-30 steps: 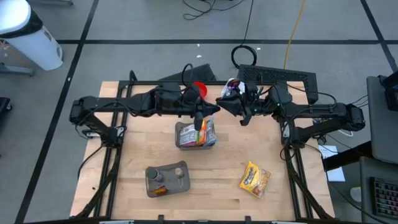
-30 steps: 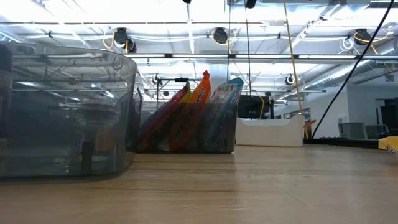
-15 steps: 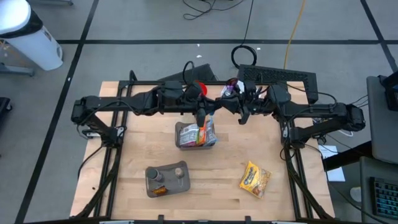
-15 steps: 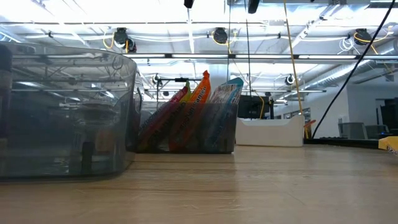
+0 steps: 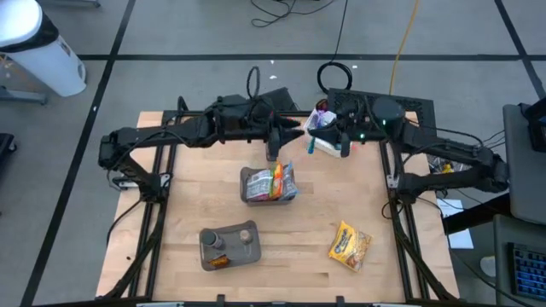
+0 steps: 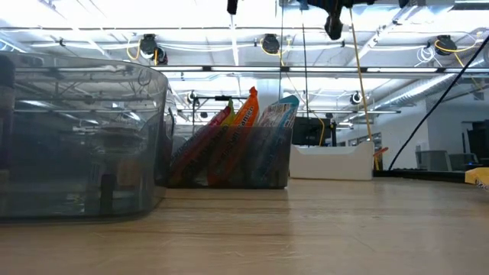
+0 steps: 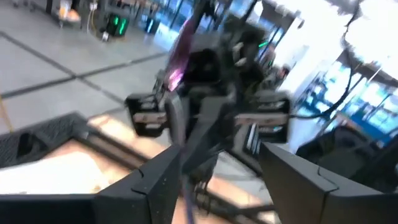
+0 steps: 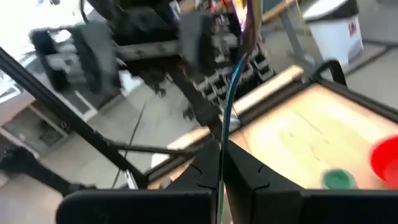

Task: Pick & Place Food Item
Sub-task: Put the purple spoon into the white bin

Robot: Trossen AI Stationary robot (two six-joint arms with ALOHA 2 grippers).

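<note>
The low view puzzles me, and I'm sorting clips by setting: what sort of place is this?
Probably a robotics lab or workshop: exposed ceiling beams with hanging lights, a taped concrete floor with loose cables, and a wooden table framed by two robot arms.

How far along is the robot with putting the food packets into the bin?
Done: several packets stand in the middle bin. In hand: the right gripper, fingers shut, holds a blue-and-purple packet above the table's far edge; the left gripper beside it has open fingers. Left: binning that packet, and the yellow packet lying on the table.
</note>
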